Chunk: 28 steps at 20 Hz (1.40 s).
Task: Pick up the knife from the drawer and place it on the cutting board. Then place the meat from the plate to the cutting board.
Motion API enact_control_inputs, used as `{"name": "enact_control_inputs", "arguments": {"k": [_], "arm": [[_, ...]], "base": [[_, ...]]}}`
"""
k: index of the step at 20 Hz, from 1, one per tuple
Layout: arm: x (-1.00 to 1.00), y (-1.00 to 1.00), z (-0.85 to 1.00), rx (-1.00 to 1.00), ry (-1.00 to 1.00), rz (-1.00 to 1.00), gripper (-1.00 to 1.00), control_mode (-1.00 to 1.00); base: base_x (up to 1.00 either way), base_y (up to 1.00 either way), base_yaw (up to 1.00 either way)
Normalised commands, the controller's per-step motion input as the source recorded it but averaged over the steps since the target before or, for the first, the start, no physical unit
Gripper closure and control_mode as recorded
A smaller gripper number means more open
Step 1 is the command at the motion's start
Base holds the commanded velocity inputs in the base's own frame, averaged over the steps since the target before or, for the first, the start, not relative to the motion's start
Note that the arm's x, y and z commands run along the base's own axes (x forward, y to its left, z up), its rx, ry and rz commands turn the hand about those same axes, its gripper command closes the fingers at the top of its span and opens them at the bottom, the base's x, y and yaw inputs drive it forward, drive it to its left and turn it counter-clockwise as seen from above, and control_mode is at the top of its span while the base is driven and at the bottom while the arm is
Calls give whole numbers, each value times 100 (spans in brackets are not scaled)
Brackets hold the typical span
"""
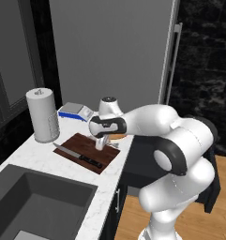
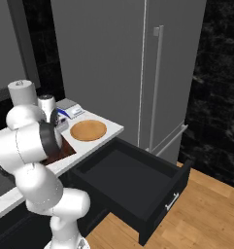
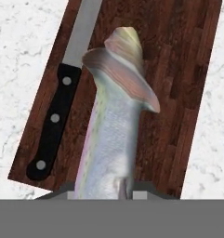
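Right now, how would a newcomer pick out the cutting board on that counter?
Find the white marble counter beside the sink. The cutting board lies flat past the sink, near the paper towel roll. It is the dark reddish-brown rectangle with the knife on it, unlike the round tan plate.

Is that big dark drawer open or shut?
Open. The drawer is pulled far out from the cabinet, and its dark inside looks empty in the right base view.

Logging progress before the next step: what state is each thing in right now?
pincer: shut on the meat, above the cutting board
meat: held, hanging over the board
knife: lying flat on the board
cutting board: on the counter, knife on it
plate: on the counter, nothing on it
drawer: pulled open, nothing inside
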Motion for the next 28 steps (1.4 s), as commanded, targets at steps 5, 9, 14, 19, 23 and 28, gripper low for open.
{"name": "enact_control_inputs", "arguments": {"k": [5,9,14,19,23,28], "arm": [[16,6,-30,-1,-4,0,100,-100],[10,6,-27,0,-1,0,100,-100],[7,24,-29,-2,0,0,-100,-100],[8,9,-7,0,0,0,-100,-100],[16,0,1,0,0,0,-100,-100],[22,0,46,1,9,0,-100,-100]], "base": [[0,0,0],[0,0,0],[0,0,0],[0,0,0],[0,0,0],[0,0,0]]}}
